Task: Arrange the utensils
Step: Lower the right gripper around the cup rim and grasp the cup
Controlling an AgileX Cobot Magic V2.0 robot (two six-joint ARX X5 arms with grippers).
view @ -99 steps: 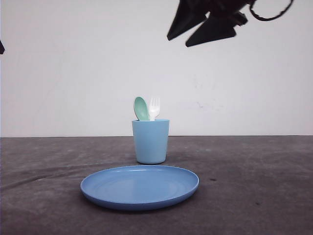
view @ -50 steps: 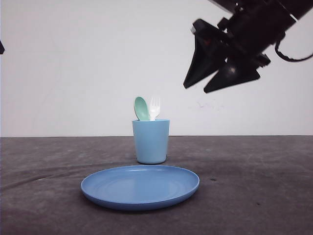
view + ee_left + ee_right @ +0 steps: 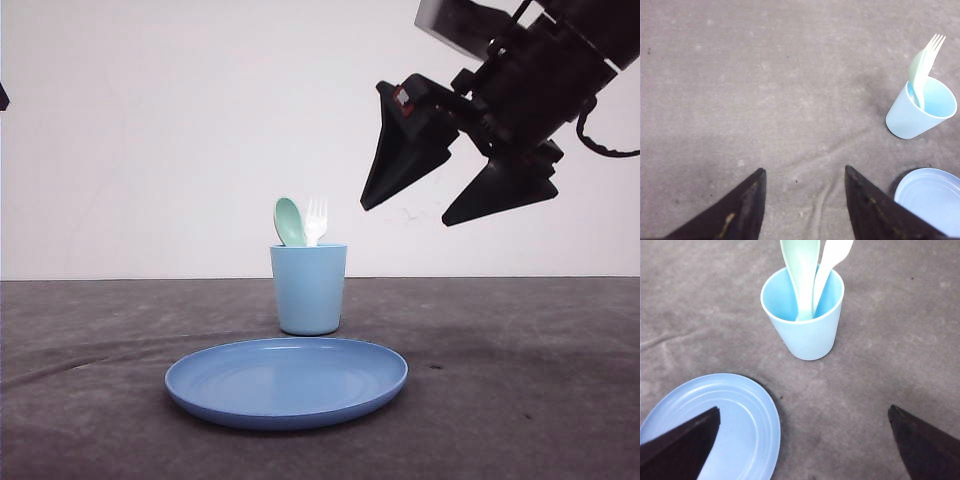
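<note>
My work surface is a dark grey cloth-covered table (image 3: pixel 520 400), slightly wrinkled, with faint creases at its left side in the front view. Two things sit directly on it: a light blue plastic cup (image 3: pixel 308 290) near the middle, upright, and a round blue plate (image 3: pixel 286 382) at 6 o'clock from the cup, just in front of it, lying flat. From my right wrist, cup (image 3: pixel 805 327) and plate (image 3: pixel 735 425) stand apart.

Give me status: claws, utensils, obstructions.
Right claw open, airborne, right of and above the cup. Left claw open over bare table. Fork and spoon standing in cup, untouched. Plate in front, empty.
</note>
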